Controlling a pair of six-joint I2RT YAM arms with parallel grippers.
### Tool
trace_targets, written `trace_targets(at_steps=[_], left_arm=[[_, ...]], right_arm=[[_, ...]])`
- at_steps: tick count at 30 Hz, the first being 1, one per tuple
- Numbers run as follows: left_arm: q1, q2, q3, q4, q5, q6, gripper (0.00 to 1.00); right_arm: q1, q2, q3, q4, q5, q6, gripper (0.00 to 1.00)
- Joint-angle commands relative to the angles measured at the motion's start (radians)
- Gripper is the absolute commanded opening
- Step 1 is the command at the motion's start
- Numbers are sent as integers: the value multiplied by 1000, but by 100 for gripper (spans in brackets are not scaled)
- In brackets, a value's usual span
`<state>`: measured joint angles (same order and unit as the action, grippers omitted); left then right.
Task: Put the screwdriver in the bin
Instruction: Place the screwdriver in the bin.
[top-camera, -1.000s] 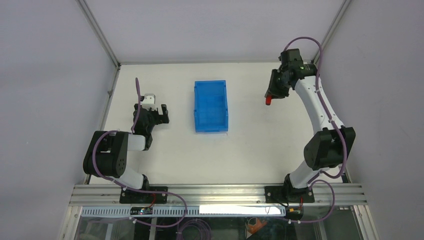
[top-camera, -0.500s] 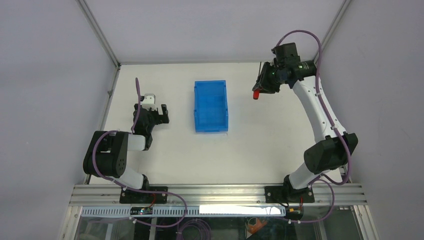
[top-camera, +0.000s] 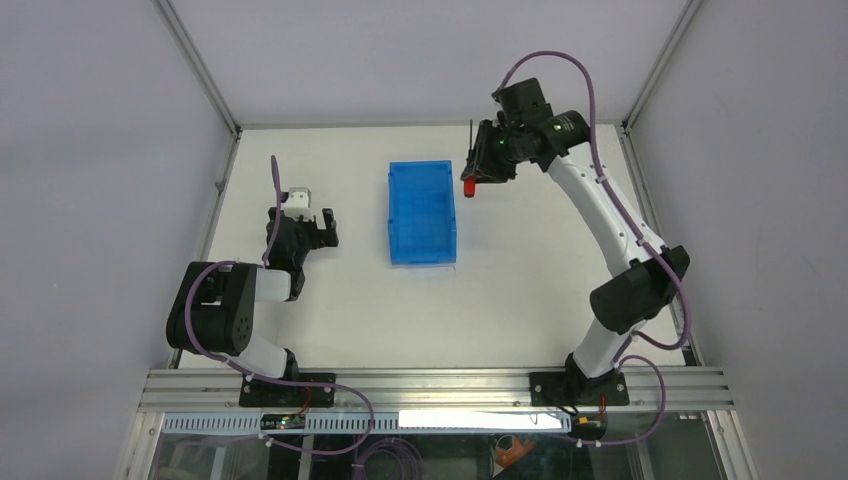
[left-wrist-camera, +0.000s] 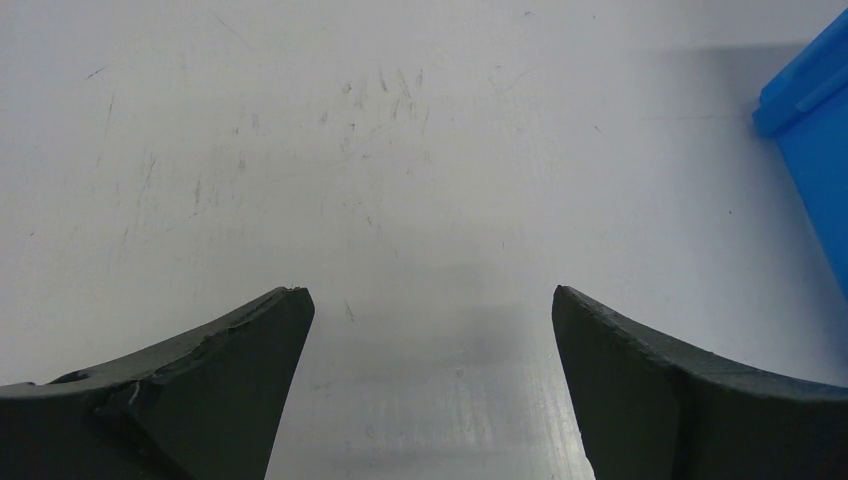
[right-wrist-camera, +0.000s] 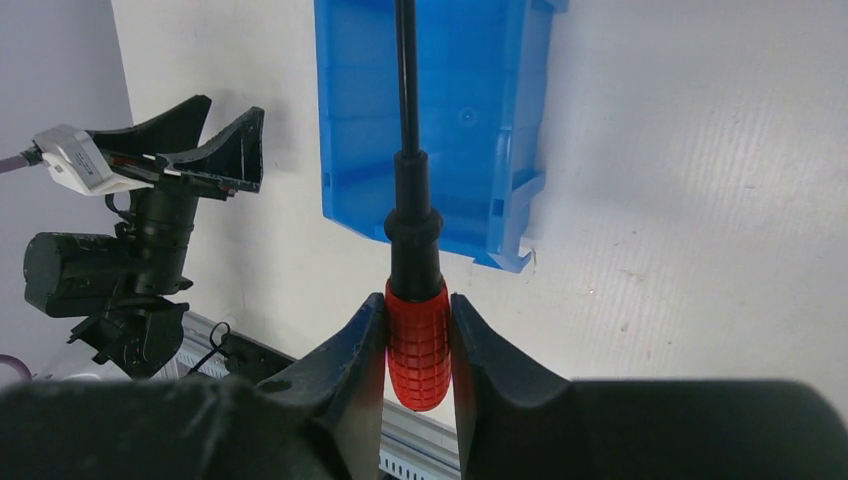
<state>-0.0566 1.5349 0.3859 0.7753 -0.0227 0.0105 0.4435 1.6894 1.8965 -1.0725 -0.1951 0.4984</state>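
Observation:
The blue bin (top-camera: 421, 212) lies in the middle of the table, and shows in the right wrist view (right-wrist-camera: 440, 120) too. My right gripper (top-camera: 477, 170) is shut on the red handle of the screwdriver (top-camera: 468, 185), held in the air just right of the bin's far right corner. In the right wrist view the gripper (right-wrist-camera: 418, 320) clamps the red handle of the screwdriver (right-wrist-camera: 417, 345), and the black shaft points up across the bin. My left gripper (top-camera: 310, 222) is open and empty, low over the table left of the bin; it also shows in the left wrist view (left-wrist-camera: 430, 300).
The white table (top-camera: 520, 270) is walled by grey panels at the left, right and back. An aluminium rail (top-camera: 440, 385) runs along the near edge. A corner of the bin (left-wrist-camera: 815, 110) shows at the right of the left wrist view.
My right arm has swung left with the screwdriver, from the far right of the table to beside the bin's far right corner. The left arm has not moved.

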Motion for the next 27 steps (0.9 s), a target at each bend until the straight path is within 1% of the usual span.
trace_targets(at_steps=[1, 7, 13, 20, 27], left_arm=[[12, -30, -2, 26, 21, -8, 99], [14, -28, -2, 26, 21, -8, 99], [14, -29, -2, 27, 21, -8, 99], [14, -29, -2, 26, 21, -8, 99], [14, -29, -2, 26, 21, -8, 99]], right_arm=[[61, 58, 85, -9, 3, 30, 0], [142, 183, 185, -63, 59, 11, 0], [202, 296, 252, -106, 98, -16, 0], [228, 407, 290, -121, 106, -43, 0], [246, 487, 291, -116, 118, -71, 0]])
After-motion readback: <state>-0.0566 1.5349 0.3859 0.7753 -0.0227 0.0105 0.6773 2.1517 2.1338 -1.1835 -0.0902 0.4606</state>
